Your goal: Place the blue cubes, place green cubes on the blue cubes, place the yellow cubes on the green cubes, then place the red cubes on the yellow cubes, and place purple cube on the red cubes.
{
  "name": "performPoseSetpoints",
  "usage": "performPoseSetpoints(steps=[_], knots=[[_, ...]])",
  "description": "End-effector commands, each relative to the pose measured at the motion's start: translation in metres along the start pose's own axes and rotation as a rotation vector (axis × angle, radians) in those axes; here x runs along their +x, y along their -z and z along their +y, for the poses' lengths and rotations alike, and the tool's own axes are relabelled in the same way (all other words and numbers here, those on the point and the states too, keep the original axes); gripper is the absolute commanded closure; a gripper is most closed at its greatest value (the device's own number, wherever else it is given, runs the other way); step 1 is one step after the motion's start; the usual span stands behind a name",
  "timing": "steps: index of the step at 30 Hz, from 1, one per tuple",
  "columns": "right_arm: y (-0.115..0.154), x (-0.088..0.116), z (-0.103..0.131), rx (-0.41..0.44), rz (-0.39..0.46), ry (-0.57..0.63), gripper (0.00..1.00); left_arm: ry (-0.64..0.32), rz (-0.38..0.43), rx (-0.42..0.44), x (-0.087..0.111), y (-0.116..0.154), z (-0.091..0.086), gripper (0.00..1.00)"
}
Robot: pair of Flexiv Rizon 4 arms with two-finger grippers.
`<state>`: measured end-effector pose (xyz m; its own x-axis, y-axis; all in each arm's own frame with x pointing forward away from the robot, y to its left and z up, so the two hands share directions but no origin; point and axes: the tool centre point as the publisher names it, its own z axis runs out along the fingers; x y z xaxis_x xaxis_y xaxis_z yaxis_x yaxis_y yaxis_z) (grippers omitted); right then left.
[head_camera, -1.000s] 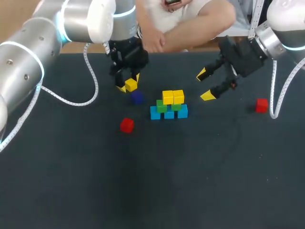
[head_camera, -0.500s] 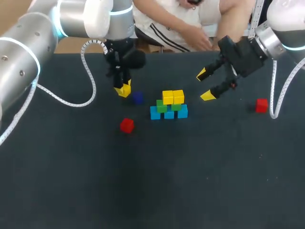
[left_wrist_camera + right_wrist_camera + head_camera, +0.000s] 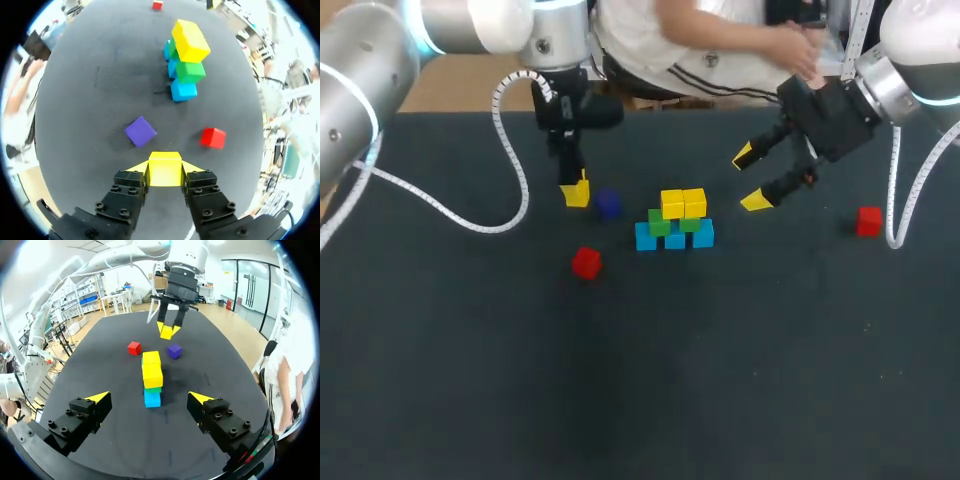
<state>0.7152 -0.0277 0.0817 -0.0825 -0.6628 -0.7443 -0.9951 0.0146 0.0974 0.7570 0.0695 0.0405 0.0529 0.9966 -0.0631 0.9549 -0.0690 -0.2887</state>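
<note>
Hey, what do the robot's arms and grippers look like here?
Left arm and right arm: silver-grey tubes, white joints, glowing light-blue rings, trailing white cables. Left gripper and right gripper: black bolted blocks with yellow wedge tips.

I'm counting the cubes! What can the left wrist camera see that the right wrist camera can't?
Only the left wrist view: a second red cube, far past the stack. Only the right wrist view: the left arm itself, and both open fingers of the right gripper. Both: the blue, green and yellow stack, the purple cube, the nearer red cube, and the left gripper shut on a yellow cube.
</note>
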Motion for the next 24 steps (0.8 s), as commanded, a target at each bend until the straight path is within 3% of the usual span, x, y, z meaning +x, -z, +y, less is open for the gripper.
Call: performPoseSetpoints(steps=[1,9,15,24], knots=[[0.000,0.000,0.001,0.001,-0.001,0.001,0.00,0.024,0.013,-0.150,-0.007,0.003,-0.034,1.00],[0.000,0.000,0.001,0.001,-0.001,0.001,0.00,0.040,-0.016,-0.156,-0.025,0.002,-0.050,1.00],[0.000,0.000,0.001,0.001,-0.001,0.001,0.00,-0.024,-0.062,-0.164,-0.039,0.003,-0.056,1.00],[0.000,0.000,0.001,0.001,-0.001,0.001,0.00,-0.044,-0.078,-0.173,-0.040,0.003,-0.057,1.00]])
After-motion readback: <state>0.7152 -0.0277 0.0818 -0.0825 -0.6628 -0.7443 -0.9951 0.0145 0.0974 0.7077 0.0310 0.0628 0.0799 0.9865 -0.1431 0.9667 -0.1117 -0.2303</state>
